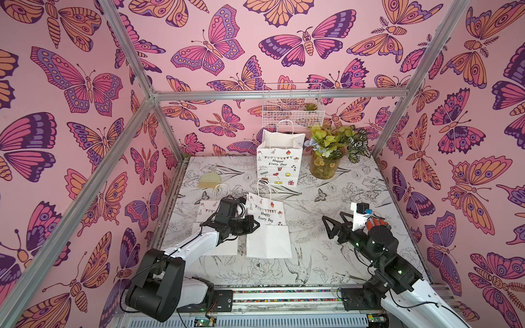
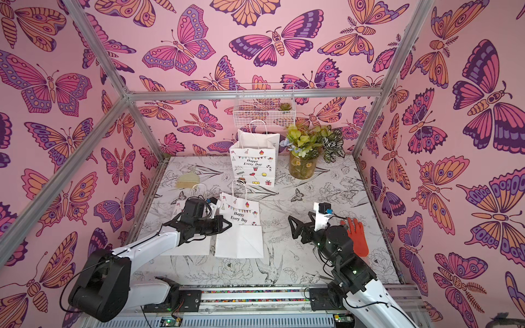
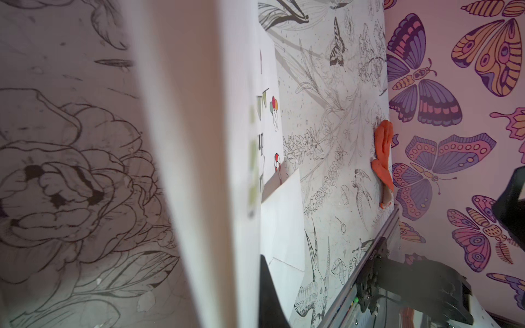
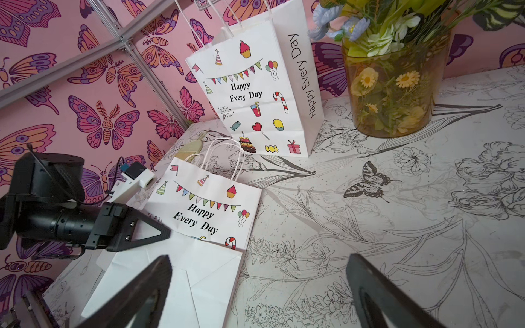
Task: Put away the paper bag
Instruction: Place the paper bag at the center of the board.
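paper bag [image 1: 268,235] lies flat on the table [image 1: 355,187], just below the centre of the frame in both top views. its handles point towards the back wall, the "happy every day" print faces up, and the white bottom panel is folded over the lower half. left gripper [image 1: 255,224] reaches in from the lower left and sits right at that bag's left edge, jaws together, tip over the fold line. is a layer of paper pinched in there? i cannot tell: the left wrist view gives only a blurred white sheet close to the lens, with the bag's printed balloons beyond it. under that arm the other flat bag [image 1: 206,210] lies just beside the paper bag, largely covered by the arm. over at the lower right, the right gripper [image 1: 333,216] hovers above bare table, jaws wide apart, nothing between them, well apart from the paper bag. at the back an upright bag [image 1: 279,162] stands open with the same print, and just right of it is a vase of flowers [image 1: 324,167]. above them a white wire basket [image 1: 292,108] hangs on the back wall. a pale fan-shaped thing [image 1: 209,180] lies near the table's left edge. an orange glove [image 2: 358,238] lies by the right edge, beside the right arm.
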